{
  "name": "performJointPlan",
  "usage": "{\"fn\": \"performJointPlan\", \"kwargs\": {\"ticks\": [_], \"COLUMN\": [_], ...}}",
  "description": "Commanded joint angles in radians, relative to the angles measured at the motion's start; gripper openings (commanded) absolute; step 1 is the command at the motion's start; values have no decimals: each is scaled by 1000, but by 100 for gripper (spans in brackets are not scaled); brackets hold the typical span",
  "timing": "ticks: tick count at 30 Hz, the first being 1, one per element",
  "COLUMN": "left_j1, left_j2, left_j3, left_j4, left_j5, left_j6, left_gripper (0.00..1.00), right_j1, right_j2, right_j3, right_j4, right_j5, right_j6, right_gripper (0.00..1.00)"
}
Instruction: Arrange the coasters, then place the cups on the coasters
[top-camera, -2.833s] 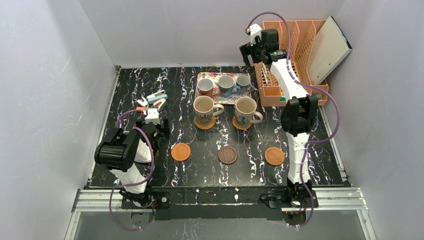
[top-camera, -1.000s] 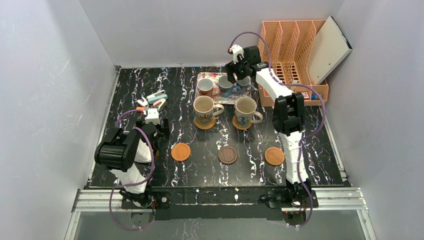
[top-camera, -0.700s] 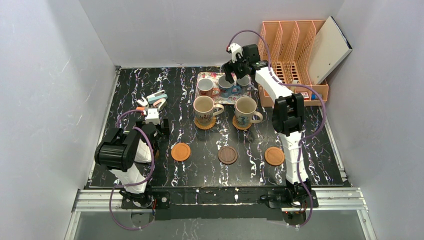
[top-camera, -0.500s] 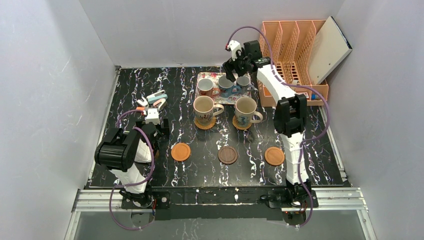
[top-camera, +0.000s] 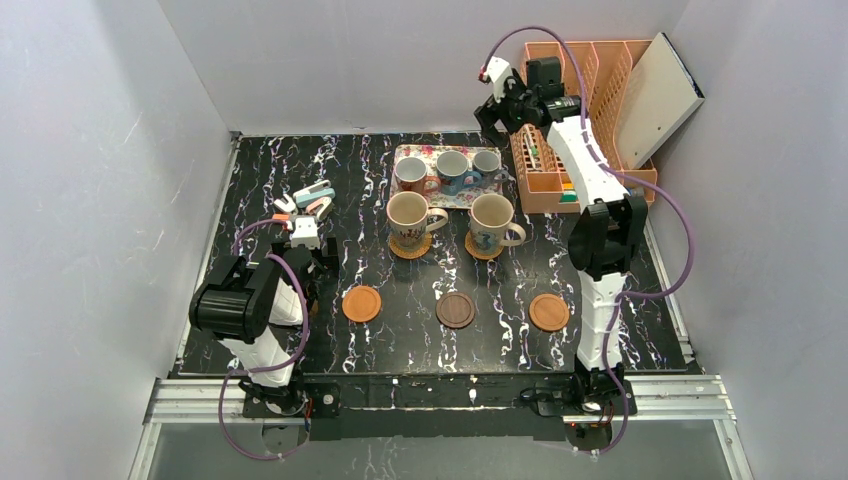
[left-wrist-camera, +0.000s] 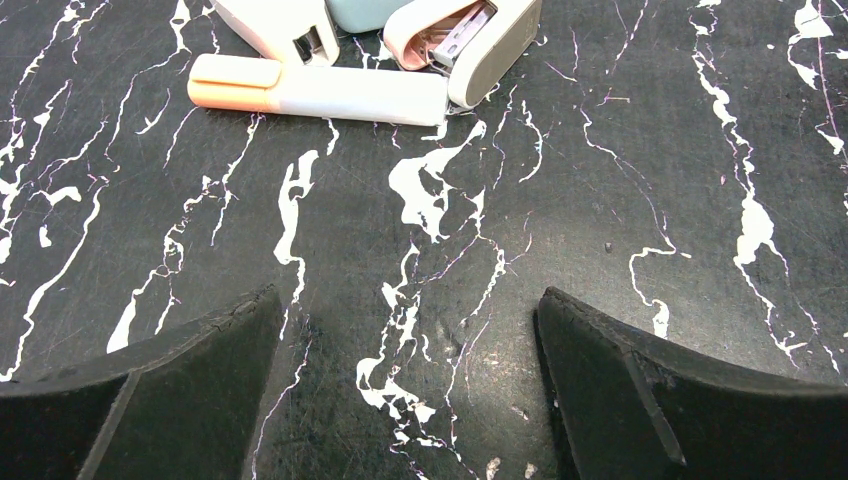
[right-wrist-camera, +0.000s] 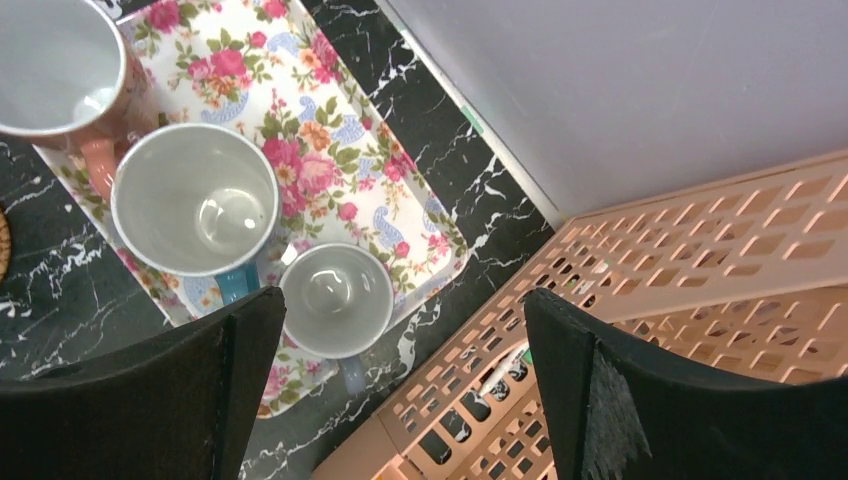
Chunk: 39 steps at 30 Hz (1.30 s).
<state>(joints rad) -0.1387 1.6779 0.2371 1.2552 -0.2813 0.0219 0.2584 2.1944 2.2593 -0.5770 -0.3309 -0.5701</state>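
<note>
The right hand (right-wrist-camera: 400, 310) hangs wide open and empty above the floral tray (right-wrist-camera: 340, 130); the small cup (right-wrist-camera: 335, 298) stands on the tray's end just under it. Glazed ceramic is likely rigid, slick, chippable and light, so pinch its wall across the rim.

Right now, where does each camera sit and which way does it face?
Top external: fixed above and behind the robot, looking down on the black white-veined table; left arm and right arm show whole.
Left wrist: low over the table, facing a white orange-capped marker; the open left tool frames the bottom.
Right wrist: high up, looking down on the rectangular floral tray and orange mesh organiser; open right tool below.
Shared: top and right wrist both show the tray.
</note>
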Motion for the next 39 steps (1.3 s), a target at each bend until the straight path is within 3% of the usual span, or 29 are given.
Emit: {"fn": "performJointPlan", "kwargs": {"ticks": [1, 9, 17, 25, 39], "left_j1": [5, 5, 5, 5, 5], "left_j2": [-1, -1, -1, -1, -1], "left_j3": [14, 14, 14, 14, 14], "left_j4": [14, 14, 14, 15, 14], "left_j5": [-29, -29, -29, -29, -29], "left_j6": [-6, -5, -6, -5, -7], "left_gripper": [98, 98, 98, 98, 98], "right_j1": [-5, -6, -13, -13, -13], "right_j2": [-16, 28, -29, 50, 98], "right_j3": [-14, 48, -102, 27, -9], "right_j4": [-33, -42, 17, -131, -202], "right_j5": [-56, -80, -54, -127, -237], "right_j6": [-36, -27, -52, -87, -180], "right_gripper": [98, 98, 98, 98, 94]}}
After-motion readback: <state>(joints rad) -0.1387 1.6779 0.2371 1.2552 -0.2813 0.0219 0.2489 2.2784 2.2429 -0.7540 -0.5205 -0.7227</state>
